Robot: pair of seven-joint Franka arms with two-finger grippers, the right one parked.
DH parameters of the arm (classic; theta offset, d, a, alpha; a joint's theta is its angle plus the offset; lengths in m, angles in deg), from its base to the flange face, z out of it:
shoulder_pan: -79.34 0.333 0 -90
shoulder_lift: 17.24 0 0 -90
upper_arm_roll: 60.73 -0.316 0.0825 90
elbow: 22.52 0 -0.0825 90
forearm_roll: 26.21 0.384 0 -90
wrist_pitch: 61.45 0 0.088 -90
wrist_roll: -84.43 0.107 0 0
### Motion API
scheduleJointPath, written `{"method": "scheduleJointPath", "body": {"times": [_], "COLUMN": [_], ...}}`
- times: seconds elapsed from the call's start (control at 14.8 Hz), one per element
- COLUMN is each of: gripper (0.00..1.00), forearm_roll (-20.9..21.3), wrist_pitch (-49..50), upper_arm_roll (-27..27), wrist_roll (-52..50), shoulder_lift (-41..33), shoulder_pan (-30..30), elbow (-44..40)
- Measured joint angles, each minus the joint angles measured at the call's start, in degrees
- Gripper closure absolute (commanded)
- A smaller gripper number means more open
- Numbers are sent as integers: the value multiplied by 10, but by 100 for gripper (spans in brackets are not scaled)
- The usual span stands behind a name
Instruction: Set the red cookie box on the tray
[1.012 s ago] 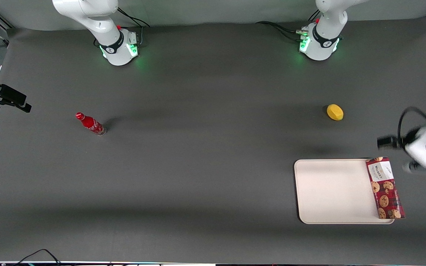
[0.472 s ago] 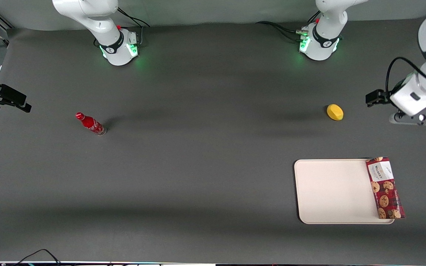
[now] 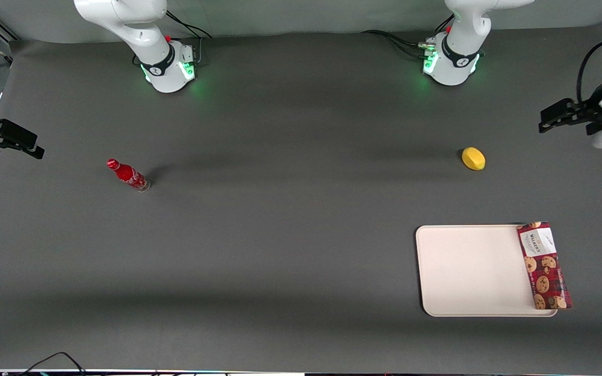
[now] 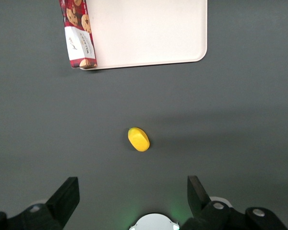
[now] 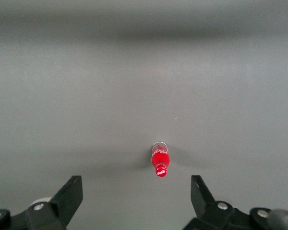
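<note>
Place: a robotics lab, set up as a test bench.
Surface: one wide table (image 3: 290,250) covered in plain dark grey matting, seen from above.
Robots: two white arm bases (image 3: 168,68) (image 3: 450,65) bolted at 11 and 1 o'clock, each glowing green, with black cables (image 3: 395,39) trailing from them.
Gripper: the working arm's gripper (image 4: 132,194) hangs above the table's edge at 2 o'clock, its black fingers spread wide apart.
Other gripper: the other arm's black gripper juts in at 9 o'clock.
Props: a few scattered test items only, namely a cream tray (image 3: 468,271) with a red cookie box (image 3: 544,266) at 4 o'clock, a yellow lemon-like object (image 3: 473,158) and a small red bottle (image 3: 128,175).
</note>
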Motion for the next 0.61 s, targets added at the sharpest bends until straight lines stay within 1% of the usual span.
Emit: {"method": "scheduleJointPath", "body": {"times": [0.34,0.61], "gripper": [0,0], "forearm_roll": [-5,-5], "wrist_pitch": [0,-3], "upper_arm_roll": [-7,-8], "wrist_roll": [7,7], "shoulder_lift": [60,97], "shoulder_pan": [-19,-20], "elbow": [-54,-82]}}
